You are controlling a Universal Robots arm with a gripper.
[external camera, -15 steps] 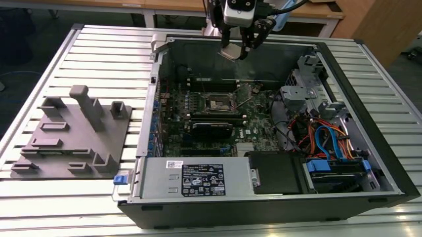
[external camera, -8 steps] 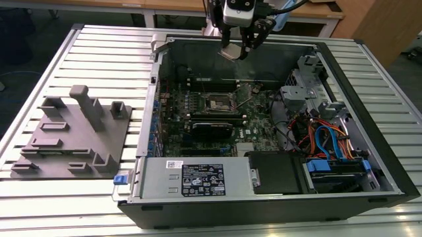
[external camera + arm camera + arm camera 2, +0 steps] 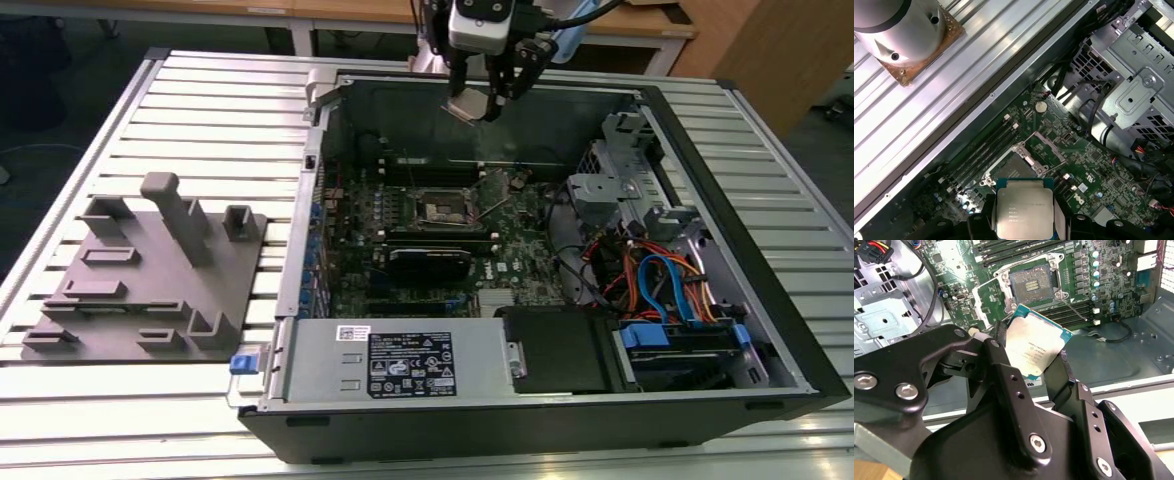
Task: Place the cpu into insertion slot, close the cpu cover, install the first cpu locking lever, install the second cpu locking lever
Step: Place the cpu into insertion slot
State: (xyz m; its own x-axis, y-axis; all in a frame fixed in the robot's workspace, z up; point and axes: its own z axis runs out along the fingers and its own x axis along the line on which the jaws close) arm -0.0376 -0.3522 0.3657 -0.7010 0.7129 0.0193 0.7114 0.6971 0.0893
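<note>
Above the far wall of the open computer case [image 3: 534,430], as seen in the exterior view, the hand [image 3: 481,100] hangs high over the motherboard with the cpu [image 3: 471,107] between its fingers [image 3: 1004,375].

Cpu: a small flat square chip with a silvery-grey metal top bearing faint print. A thin blue-green border runs round its edge, plain in the second wrist view. It is held tilted, well clear of the board.

Hand: two black fingers, drawn in only as far as the chip's width and clamped on two of its opposite edges.

Insertion slot [image 3: 1031,284]: a dark square recess with a silvery rim, set in the green circuit board. It is uncovered, its contact field exposed, and it lies below and well apart from the chip.

Cpu cover [image 3: 1046,148]: a thin silvery frame, swung back and lying beside the slot.

Long black memory slots [image 3: 999,252] run along either side of the socket.

Case: rests on a slatted metal worktop [image 3: 200,110], with a grey moulded fixture [image 3: 147,270] at the exterior view's left.
</note>
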